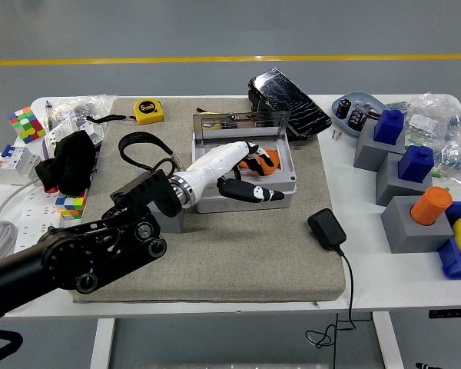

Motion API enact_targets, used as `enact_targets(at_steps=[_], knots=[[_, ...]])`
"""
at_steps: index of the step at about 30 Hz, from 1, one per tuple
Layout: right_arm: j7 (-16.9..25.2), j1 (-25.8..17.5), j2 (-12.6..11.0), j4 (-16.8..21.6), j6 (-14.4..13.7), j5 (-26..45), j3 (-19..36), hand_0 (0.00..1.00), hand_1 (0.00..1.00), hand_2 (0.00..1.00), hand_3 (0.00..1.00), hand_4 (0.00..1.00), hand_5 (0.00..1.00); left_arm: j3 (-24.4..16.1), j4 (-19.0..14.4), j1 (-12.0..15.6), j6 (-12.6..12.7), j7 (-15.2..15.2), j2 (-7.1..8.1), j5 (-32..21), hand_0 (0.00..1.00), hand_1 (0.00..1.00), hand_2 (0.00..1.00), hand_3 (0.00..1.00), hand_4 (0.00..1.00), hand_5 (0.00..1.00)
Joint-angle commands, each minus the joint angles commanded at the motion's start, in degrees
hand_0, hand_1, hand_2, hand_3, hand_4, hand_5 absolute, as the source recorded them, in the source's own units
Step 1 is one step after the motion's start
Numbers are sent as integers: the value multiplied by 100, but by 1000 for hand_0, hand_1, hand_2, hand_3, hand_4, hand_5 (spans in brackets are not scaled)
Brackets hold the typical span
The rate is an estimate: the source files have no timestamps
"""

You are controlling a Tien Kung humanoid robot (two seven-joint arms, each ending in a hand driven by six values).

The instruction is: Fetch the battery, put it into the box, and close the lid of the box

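Spanning white table (369,277), grey mat (238,254) carries grey box (246,184), clear lid (238,123) upright at back. Left arm reaches from lower left; left hand (234,173) over box front, fingers curled around orange battery. Orange battery (263,160) inside box, partly hidden behind hand.

Orange battery (260,159) inside grey box (280,183) (lid (238,123) upright).
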Motion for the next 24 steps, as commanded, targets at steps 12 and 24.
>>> enact_targets(at_steps=[12,24], knots=[[3,40,-3,6,-5,30,-109,666,665,674,549,899,486,207,799,-473,208,-496,-630,-637,422,648,601,669,998,540],[10,26,-7,3,-11,63,-86,666,665,674,549,900,489,-866,261,-512,457,-684,-321,-100,615,753,718,730,998,536]])
